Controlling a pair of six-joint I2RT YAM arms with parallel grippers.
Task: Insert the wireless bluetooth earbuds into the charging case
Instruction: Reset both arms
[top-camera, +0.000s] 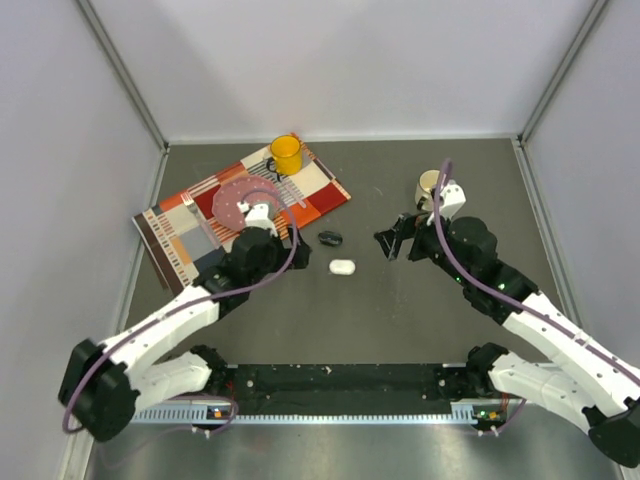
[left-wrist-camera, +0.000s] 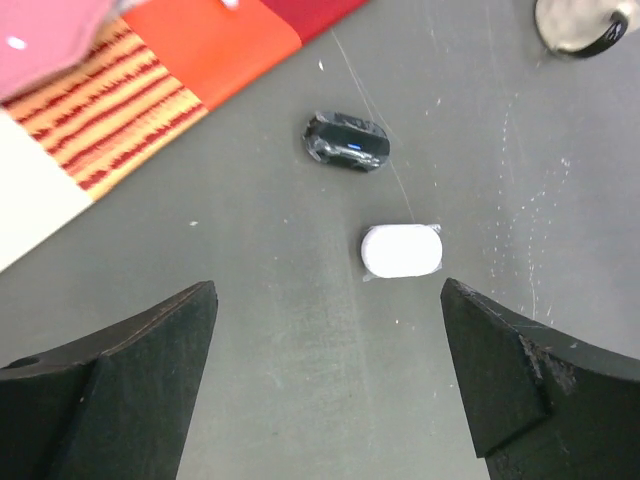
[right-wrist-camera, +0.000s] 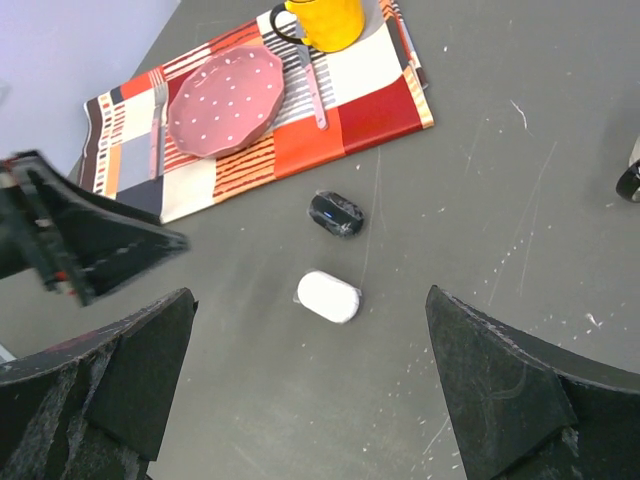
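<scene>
Top external view puts the two charging cases near the middle of the dark bench (top-camera: 400, 330). The black case (top-camera: 330, 238) lies just above and left of the white case (top-camera: 342, 267), near it but not touching, and both look shut. At upper left of the frame a checked placemat (top-camera: 320, 190) carries a pink plate (top-camera: 238, 198) and a yellow mug (top-camera: 286, 153). A pale mug (top-camera: 430, 186) stands at upper right.

In the left wrist view the left pincer (left-wrist-camera: 328, 295) is spread wide and grips nothing; the white case sits just above the gap between its tips. In the right wrist view the right pincer (right-wrist-camera: 310, 298) is likewise spread wide and bare, with both cases showing between its fingers on the bench.
</scene>
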